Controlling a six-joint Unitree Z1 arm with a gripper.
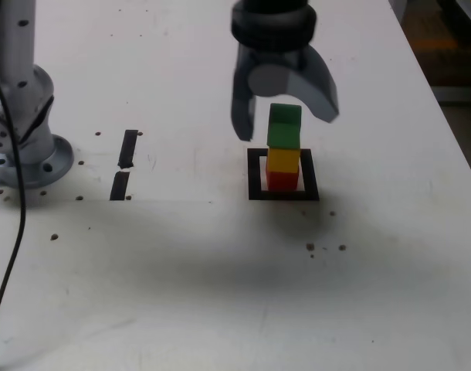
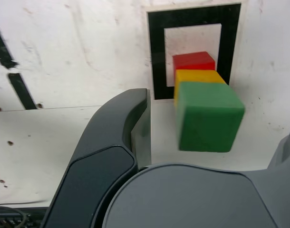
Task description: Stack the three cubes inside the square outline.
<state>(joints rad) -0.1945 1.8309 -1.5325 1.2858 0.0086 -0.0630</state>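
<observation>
Smooth grey plastic fingers on the end effector (image 1: 284, 116) are spread wide, straddling the green cube (image 1: 284, 126) without touching it, nothing held. That matte, sharp-edged block tops the stack, sitting on the yellow cube (image 1: 282, 160), which sits on the red cube (image 1: 281, 180), all inside the black tape square outline (image 1: 255, 174). Stack stands straight up in the exterior view. Around it the white, speckled table (image 1: 220, 270) is wide open; two short black strips (image 1: 124, 164) lie nearly end to end.

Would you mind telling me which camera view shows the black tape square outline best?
The exterior view: the whole black tape square outline shows around the base of the stack. In the wrist view, the red, yellow and green cubes cover part of the frame.
</observation>
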